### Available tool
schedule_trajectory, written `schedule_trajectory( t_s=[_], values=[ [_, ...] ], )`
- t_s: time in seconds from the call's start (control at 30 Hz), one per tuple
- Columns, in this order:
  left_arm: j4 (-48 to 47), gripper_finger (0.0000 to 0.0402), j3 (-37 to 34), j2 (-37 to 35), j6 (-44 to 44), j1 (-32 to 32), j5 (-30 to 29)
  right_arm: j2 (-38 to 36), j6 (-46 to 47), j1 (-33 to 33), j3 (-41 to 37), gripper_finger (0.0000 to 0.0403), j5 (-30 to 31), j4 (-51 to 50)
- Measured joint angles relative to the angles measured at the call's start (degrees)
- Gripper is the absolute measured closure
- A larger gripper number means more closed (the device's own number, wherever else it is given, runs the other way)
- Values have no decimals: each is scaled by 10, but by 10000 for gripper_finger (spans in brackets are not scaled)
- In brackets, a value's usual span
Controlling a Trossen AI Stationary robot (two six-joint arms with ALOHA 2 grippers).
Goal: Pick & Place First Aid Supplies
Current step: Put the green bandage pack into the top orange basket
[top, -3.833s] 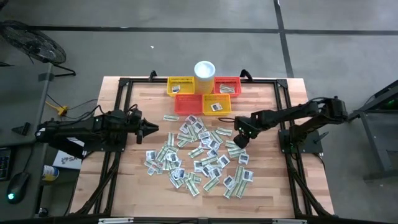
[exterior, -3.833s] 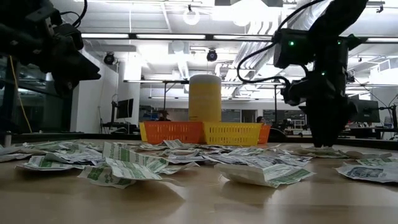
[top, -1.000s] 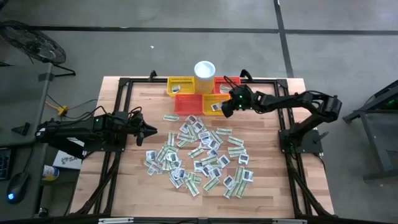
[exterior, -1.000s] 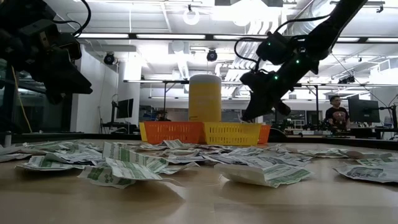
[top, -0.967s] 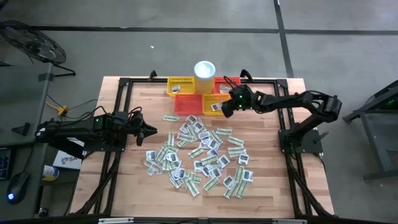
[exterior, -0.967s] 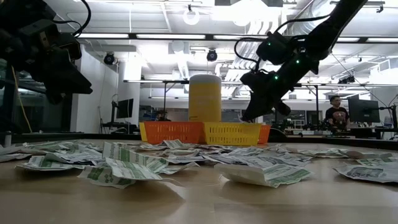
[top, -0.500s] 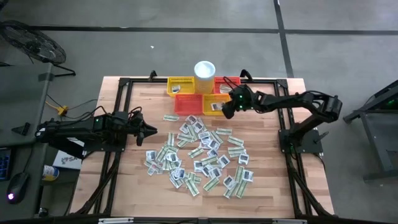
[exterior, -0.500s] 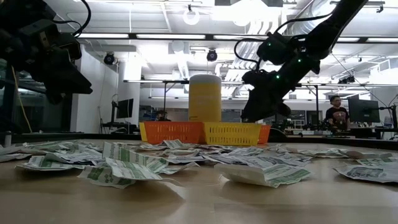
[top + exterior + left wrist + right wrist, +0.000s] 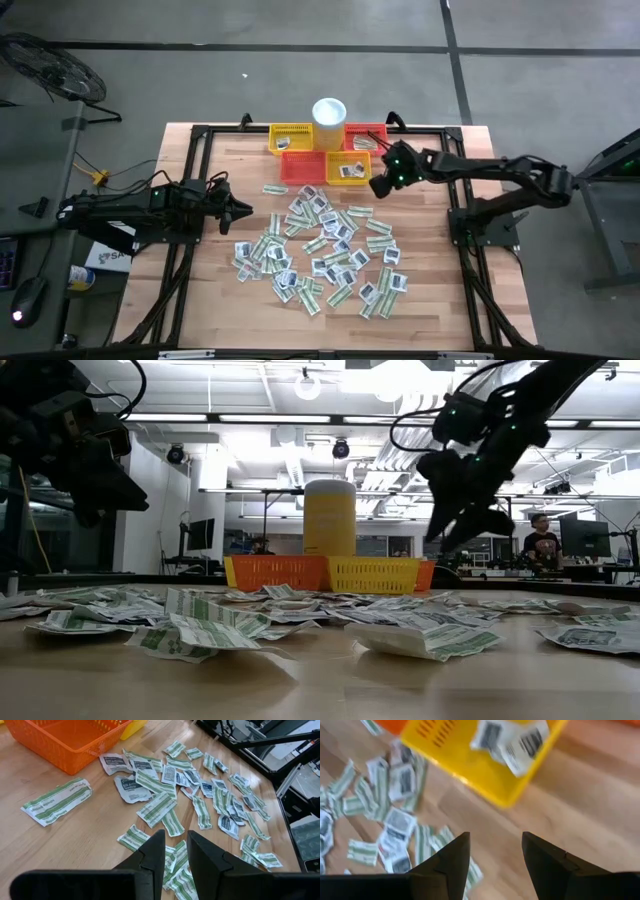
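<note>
Sorting status: I judge the job barely begun; a few sachets lie in the baskets, dozens wait on the table (image 9: 215, 165).
Done: the near yellow basket (image 9: 349, 168) holds two or three white sachets with dark print (image 9: 512, 740); the far yellow basket (image 9: 291, 138) and the far red-orange basket (image 9: 367, 136) each show one or two.
Left: the pile (image 9: 320, 250) spreads across the middle of the table, almost up to the near baskets, and one long packet (image 9: 57, 801) lies alone just beside the near red-orange basket (image 9: 70, 740).
Look of the sachets: small, flat, rectangular; white, grey and pale green striped, dark print; many overlap, some curl up at the edges in the low view.
My right gripper (image 9: 384, 183): raised just beside the near yellow basket on the pile's side, fingers spread, nothing between them.
My left gripper (image 9: 243, 208): waiting above the table's left part, pointing at the pile; a narrow gap shows between its fingers (image 9: 150, 857), nothing pinched.
Cup (image 9: 329, 111): upright behind the baskets, no part of this sort.
</note>
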Motion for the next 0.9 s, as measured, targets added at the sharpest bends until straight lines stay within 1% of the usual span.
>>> schedule_trajectory(
  t_s=[0.17,0.37,0.6,0.77,0.9],
  values=[
    [0,321,0,0,0,0,0,1,59,30,0,224,6,-62],
    [0,321,0,0,0,0,0,2,151,70,0,217,20,-74],
    [-1,321,0,0,0,0,0,16,238,101,0,217,19,-88],
    [-4,321,0,0,0,0,0,44,275,109,-1,217,-6,-59],
    [-4,321,0,0,0,0,0,73,296,112,-1,217,-9,-28]
  ],
)
